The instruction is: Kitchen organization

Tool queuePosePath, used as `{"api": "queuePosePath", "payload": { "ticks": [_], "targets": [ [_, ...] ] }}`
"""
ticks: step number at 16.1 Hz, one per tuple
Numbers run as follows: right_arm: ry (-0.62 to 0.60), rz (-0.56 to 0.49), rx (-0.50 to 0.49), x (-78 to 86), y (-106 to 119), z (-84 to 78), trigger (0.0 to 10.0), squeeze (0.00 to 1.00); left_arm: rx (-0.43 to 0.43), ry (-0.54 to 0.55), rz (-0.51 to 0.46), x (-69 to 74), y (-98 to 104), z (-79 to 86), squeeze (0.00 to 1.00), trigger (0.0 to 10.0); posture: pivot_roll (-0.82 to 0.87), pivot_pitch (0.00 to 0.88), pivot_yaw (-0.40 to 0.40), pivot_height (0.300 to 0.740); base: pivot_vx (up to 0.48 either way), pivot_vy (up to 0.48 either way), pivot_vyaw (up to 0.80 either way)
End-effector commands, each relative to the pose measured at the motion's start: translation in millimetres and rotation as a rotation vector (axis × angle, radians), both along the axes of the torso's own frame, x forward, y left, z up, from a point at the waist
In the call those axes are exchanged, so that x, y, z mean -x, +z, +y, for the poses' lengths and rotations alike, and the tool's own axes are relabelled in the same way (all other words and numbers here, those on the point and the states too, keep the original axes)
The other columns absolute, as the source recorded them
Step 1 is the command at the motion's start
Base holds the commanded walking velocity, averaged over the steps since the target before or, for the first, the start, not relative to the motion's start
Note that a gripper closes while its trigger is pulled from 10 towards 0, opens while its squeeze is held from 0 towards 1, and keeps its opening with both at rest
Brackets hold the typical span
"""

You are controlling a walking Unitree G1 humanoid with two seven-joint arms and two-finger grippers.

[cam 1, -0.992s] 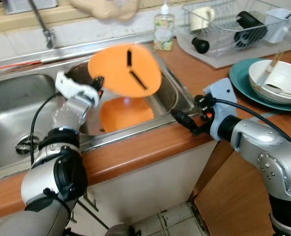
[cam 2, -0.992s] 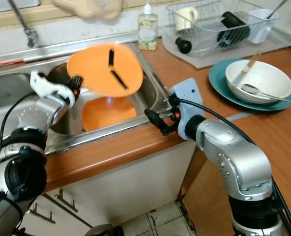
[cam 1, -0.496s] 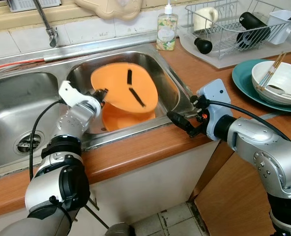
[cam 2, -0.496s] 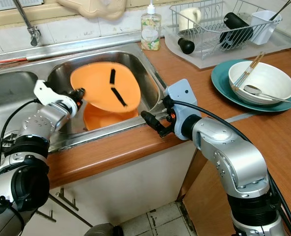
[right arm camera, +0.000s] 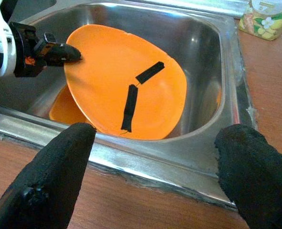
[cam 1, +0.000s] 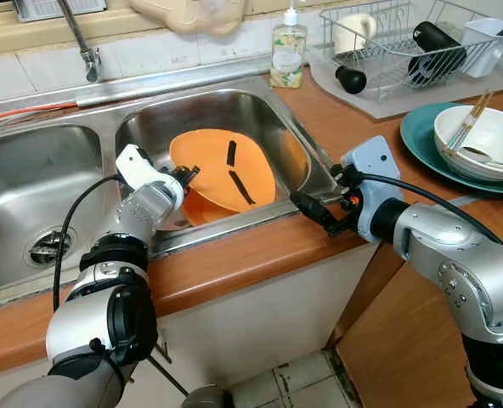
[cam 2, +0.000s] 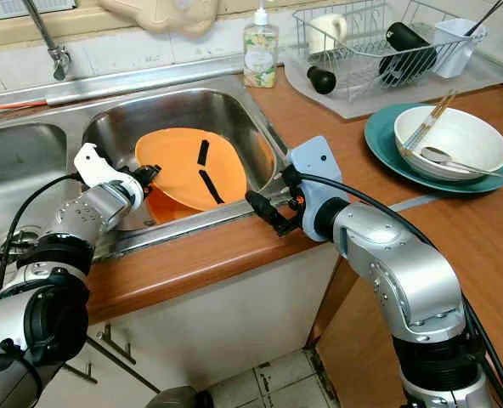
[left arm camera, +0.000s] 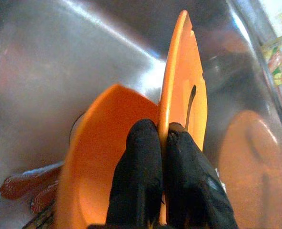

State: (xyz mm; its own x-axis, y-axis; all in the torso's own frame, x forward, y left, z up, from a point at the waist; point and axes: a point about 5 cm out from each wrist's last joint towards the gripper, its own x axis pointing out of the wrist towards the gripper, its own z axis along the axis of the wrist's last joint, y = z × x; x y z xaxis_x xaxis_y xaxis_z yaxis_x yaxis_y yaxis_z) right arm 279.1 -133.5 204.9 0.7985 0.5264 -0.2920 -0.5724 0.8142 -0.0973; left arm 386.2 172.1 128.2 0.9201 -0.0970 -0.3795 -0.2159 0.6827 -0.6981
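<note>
A: Starting at the left, what is in the sink (cam 1: 31,183)?

B: Two steel basins. The left one shows its drain (cam 1: 43,249). In the right one the left hand (cam 1: 186,174) pinches the left rim of an orange plate (cam 1: 226,166), fingers (left arm camera: 142,157) closed tight on either side of the edge. The plate bears two black strips.

A: Why is the plate tilted?

B: It looks gripped by one edge only, so the far side hangs free, leaning over the basin. Beneath it lies an orange bowl (left arm camera: 100,157). Whether the plate's lower edge touches that bowl is hard to tell. The likely aim is either to stack the plate there or to lift it clear; the pictures alone do not settle which.

A: And further right?

B: The right hand (right arm camera: 150,157) hovers over the front edge of the desk (cam 1: 234,255), just beside the basin, its two fingers spread wide and holding nothing. It seems posted there to take or steady the plate.

A: Past that?

B: A soap bottle (cam 1: 285,53) stands behind the sink. A wire rack (cam 1: 404,51) holds a mug and dark items, presumably drying. At the far right a white bowl (cam 1: 481,140) with chopsticks sits on a teal plate (cam 1: 417,136), probably waiting for washing.
</note>
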Motion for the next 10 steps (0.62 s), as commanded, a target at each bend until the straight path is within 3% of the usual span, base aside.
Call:
{"api": "queuePosePath", "payload": {
  "ticks": [1, 6, 8, 10],
  "targets": [
    [-0.003, 0.001, 0.000, -0.3, -1.6, 0.1, 10.0, 0.00, -0.015, 0.013, -0.013, -3.3, 6.9, 2.1, 1.00, 10.0, -0.07, 0.000, 0.091, 0.740, 0.000, 0.000, 0.00],
    [-0.019, -0.004, -0.007, -2.3, -2.5, 0.0, 10.0, 0.00, -0.036, 0.018, -0.021, -1.3, 6.2, 10.9, 1.00, 10.0, -0.06, 0.000, 0.088, 0.740, 0.000, 0.000, 0.00],
    [-0.012, -0.013, -0.009, -1.9, -2.2, 0.7, 10.0, 0.00, -0.128, -0.035, -0.093, -1.2, 14.2, 13.2, 1.00, 10.0, -0.06, 0.000, 0.086, 0.740, 0.000, 0.000, 0.00],
    [-0.008, -0.040, -0.019, -1.3, -2.6, 1.7, 10.0, 0.00, -0.322, -0.148, -0.193, 3.2, 24.2, 11.1, 1.00, 10.0, -0.06, 0.000, 0.084, 0.740, 0.000, 0.000, 0.00]
  ]
}}
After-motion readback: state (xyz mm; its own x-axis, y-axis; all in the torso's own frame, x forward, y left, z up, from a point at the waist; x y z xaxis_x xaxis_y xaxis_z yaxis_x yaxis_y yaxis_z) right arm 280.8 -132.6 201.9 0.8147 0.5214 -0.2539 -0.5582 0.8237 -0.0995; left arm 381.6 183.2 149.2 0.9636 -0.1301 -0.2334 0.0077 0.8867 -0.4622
